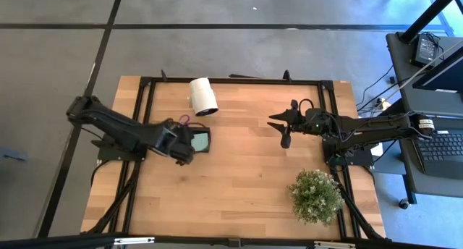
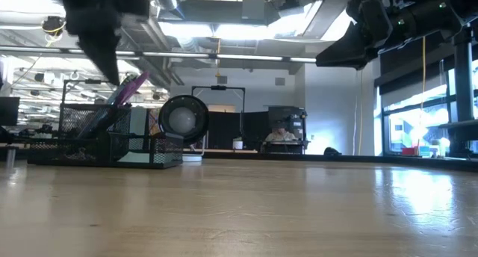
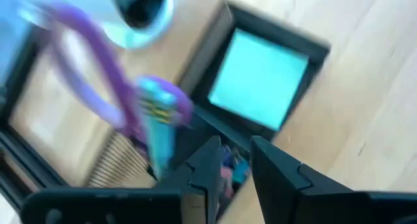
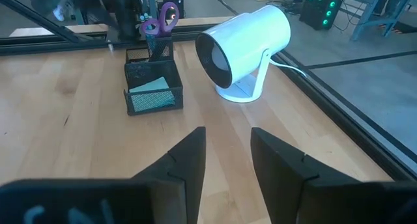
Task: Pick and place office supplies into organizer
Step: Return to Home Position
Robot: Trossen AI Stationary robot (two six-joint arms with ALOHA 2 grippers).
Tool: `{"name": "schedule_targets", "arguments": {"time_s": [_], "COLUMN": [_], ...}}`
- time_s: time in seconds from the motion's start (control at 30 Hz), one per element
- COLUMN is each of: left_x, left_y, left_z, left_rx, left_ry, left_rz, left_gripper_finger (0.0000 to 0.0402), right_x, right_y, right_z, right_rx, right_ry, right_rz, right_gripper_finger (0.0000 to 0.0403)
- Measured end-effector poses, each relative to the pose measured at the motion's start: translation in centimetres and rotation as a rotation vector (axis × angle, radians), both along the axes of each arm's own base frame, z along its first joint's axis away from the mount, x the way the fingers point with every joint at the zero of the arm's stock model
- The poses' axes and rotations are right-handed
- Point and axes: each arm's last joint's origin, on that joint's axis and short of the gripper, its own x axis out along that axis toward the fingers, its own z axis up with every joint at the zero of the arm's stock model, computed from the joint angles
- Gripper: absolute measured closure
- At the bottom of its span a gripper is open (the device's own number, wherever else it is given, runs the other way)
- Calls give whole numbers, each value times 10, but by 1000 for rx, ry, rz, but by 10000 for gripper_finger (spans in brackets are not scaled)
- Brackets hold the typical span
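The black mesh organizer (image 4: 135, 73) stands on the table left of centre. Purple-handled scissors (image 4: 164, 17) and a pale green pencil (image 3: 158, 123) stick up out of its tall compartment. A light green sticky-note pad (image 3: 259, 77) lies flat in its low compartment. My left gripper (image 3: 236, 160) hovers above the organizer's tall compartment, pointing steeply down, open by a narrow gap with nothing between its fingers. My right gripper (image 4: 228, 152) hangs open over the table's right half (image 1: 279, 132), facing the organizer from a distance.
A white cylinder (image 1: 203, 95) on a foot lies just beyond the organizer toward the far edge. A bushy potted plant (image 1: 316, 195) stands near the front right corner. Bare wood (image 1: 239, 184) lies between the arms and toward the near edge.
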Motion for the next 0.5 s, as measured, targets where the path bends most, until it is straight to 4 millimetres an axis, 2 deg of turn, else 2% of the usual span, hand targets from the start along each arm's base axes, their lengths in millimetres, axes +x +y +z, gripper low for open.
{"name": "schedule_targets", "arguments": {"time_s": [0.13,0.3,0.5], "left_x": [-18,-42,-59], "left_y": [8,19,26], "left_z": [27,55,72], "left_rx": [68,163,229], "left_ry": [-137,-320,-493], "left_rz": [-12,11,-42], "left_gripper_finger": [331,331,334], "right_x": [0,0,-6], "right_y": [0,-3,-9], "right_z": [0,3,20], "right_rx": [0,86,36], "right_ry": [0,-39,-80], "right_rz": [0,-43,-60], "right_gripper_finger": [276,276,276]}}
